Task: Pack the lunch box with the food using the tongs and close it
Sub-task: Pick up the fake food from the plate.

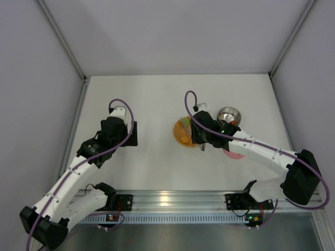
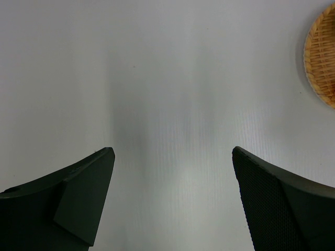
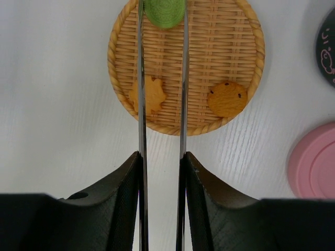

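Steel lunch box (image 1: 229, 114) is sitting right of the woven plate (image 1: 184, 137) in the top view. In the left wrist view, the left gripper (image 2: 172, 151) is gaping empty. In the right wrist view, the right gripper (image 3: 162, 157) is clamping the tongs (image 3: 141, 104), their arms straddling the light, probably slippery green disc (image 3: 165, 11) at the plate's far edge; best pinching it gently across its sides.

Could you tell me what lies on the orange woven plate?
A green disc between the arms of the tongs, a flower-shaped orange piece and a round dotted orange piece. The tongs hide thin strips of the plate; its far rim is out of view.
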Controlling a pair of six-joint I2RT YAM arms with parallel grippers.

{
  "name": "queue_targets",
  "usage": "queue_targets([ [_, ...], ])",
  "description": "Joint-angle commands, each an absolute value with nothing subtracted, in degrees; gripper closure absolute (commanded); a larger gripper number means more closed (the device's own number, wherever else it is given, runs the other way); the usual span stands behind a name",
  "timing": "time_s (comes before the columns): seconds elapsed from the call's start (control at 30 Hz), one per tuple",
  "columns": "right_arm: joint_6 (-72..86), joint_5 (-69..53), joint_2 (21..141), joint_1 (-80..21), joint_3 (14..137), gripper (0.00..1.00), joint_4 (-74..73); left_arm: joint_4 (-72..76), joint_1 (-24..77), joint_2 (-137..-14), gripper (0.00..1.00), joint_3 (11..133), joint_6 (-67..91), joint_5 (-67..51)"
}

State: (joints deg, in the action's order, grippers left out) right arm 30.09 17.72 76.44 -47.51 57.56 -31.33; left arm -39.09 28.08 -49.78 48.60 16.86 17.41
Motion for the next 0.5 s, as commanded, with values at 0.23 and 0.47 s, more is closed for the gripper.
queue_targets([
  [0.23,29.79,22.94,69.96,-47.11,59.68,0.64,-33.66,-37.97,28.3,-49.83,0.01,48.08,17.31,17.93],
  [0.47,30.06,24.86,62.68,-44.39,57.4,0.64,-36.47,-37.97,28.21,-49.83,0.01,48.08,17.31,18.02],
])
